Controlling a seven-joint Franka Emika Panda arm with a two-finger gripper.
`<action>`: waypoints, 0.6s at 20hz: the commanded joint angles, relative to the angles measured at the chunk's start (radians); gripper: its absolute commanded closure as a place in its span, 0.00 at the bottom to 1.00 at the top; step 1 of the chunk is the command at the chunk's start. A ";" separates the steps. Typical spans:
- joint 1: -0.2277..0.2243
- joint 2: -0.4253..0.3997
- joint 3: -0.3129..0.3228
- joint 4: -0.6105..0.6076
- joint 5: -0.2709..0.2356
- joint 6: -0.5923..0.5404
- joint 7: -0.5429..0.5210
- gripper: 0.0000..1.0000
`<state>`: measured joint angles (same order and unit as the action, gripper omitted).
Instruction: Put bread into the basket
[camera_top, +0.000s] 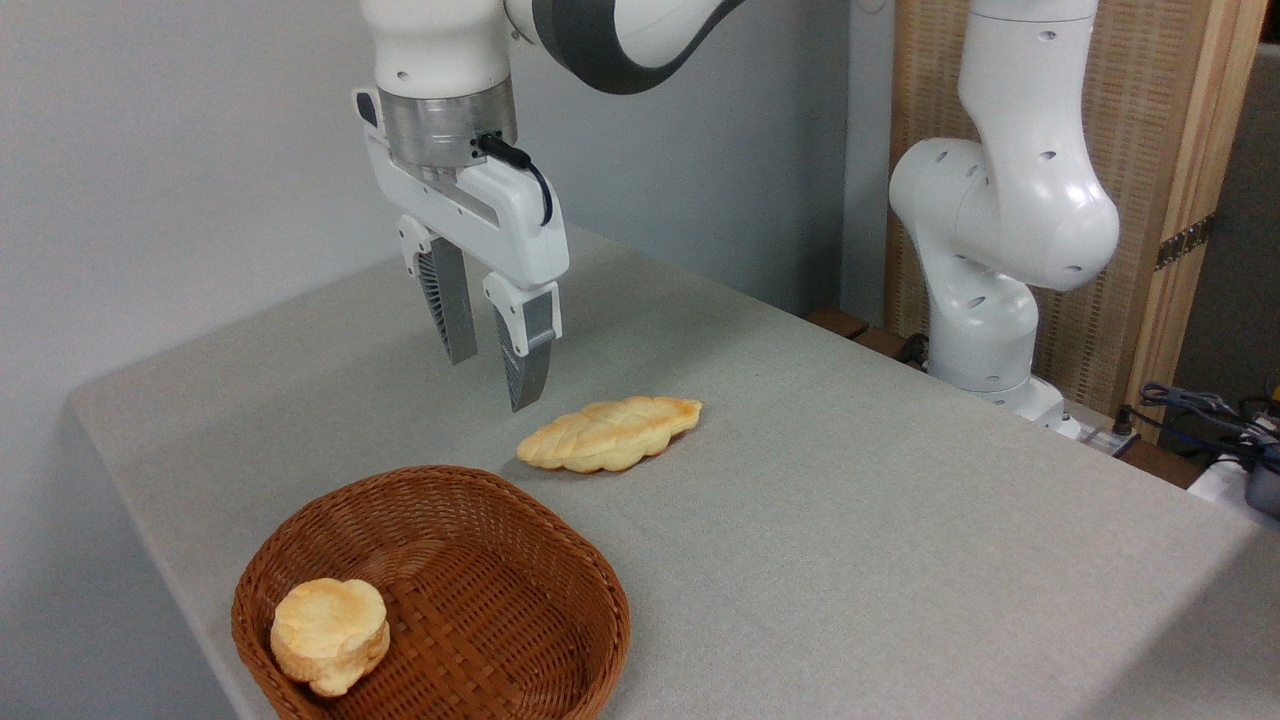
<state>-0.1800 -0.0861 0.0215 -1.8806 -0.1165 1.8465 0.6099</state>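
Bread (610, 434) is lying flat on the grey table (850, 540), out in the open just past the far rim of the basket (500, 600) and not touching it, browned tip pointing right. Going from the front: the brown wicker basket sits at the near left edge of the table, and a small round bun (330, 635) is tucked inside against its left wall, tilted up a bit. Past that is the long braided loaf, and the gripper (490, 380) hangs in the air above the table, up and to the left of the loaf's left end, touching nothing. Its two fingers point down with a clear gap between them, so it's spread apart and empty. Further back on the right, the white arm's base (990, 300) stands at the table's far edge, with a wooden panel (1150, 150) behind it and some cables (1200, 410) off to the right.
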 joint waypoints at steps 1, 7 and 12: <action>-0.003 0.000 -0.033 0.033 0.061 -0.018 0.040 0.00; 0.001 -0.003 -0.025 0.037 0.052 -0.018 0.047 0.00; 0.001 -0.001 -0.025 0.037 0.054 -0.018 0.037 0.00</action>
<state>-0.1804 -0.0860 -0.0051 -1.8530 -0.0737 1.8466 0.6389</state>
